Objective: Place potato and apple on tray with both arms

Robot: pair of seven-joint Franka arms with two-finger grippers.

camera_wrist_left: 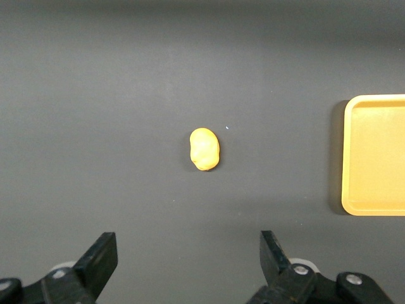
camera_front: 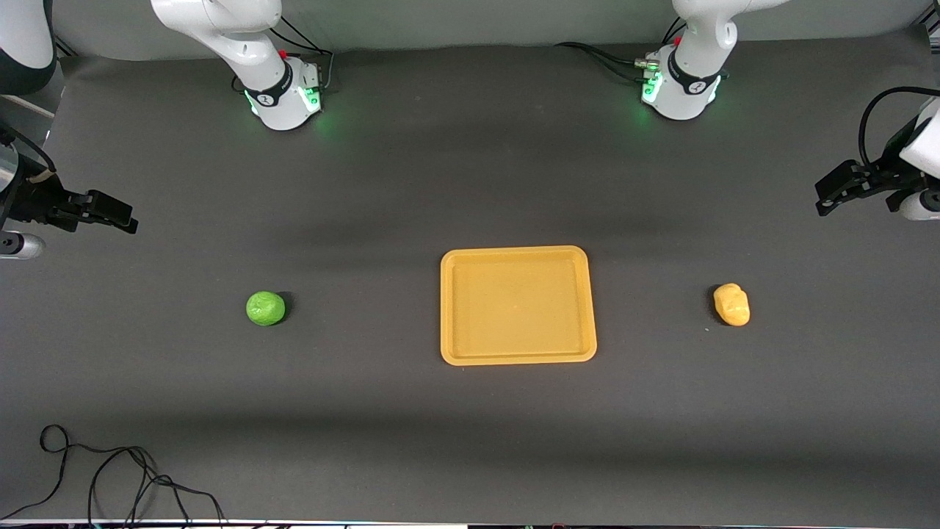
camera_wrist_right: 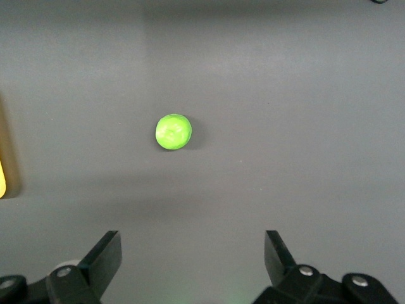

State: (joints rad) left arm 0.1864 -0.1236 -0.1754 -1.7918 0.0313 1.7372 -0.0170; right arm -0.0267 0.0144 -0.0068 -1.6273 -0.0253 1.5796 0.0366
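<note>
Front view is showing the tray (camera_front: pixel 518 360) lying on the dark table (camera_front: pixel 470 441) midway between the two arms' ends, with nothing resting in it. The apple (camera_front: pixel 265 308) is sitting on the table toward the right arm's end, well apart from the tray, and the potato (camera_front: pixel 732 303) is sitting toward the left arm's end, likewise well apart from the tray.

The right gripper (camera_front: pixel 121 215) is hanging in the air over the table's edge at the right arm's end, its jaws standing wide and holding nothing; the apple is lying on the table below it and off toward the tray. In the right wrist view the apple (camera_wrist_right: pixel 173 132) is showing ahead of the spread fingers (camera_wrist_right: pixel 104 256), apart from them.

The left gripper (camera_front: pixel 828 197) is hovering over the table's edge at the left arm's end, released and empty as well. In the left wrist view the potato (camera_wrist_left: pixel 204 149) is lying ahead of the parted fingers (camera_wrist_left: pixel 101 256), untouched, with the tray's corner (camera_wrist_left: pixel 374 155) showing at the frame's edge.
</note>
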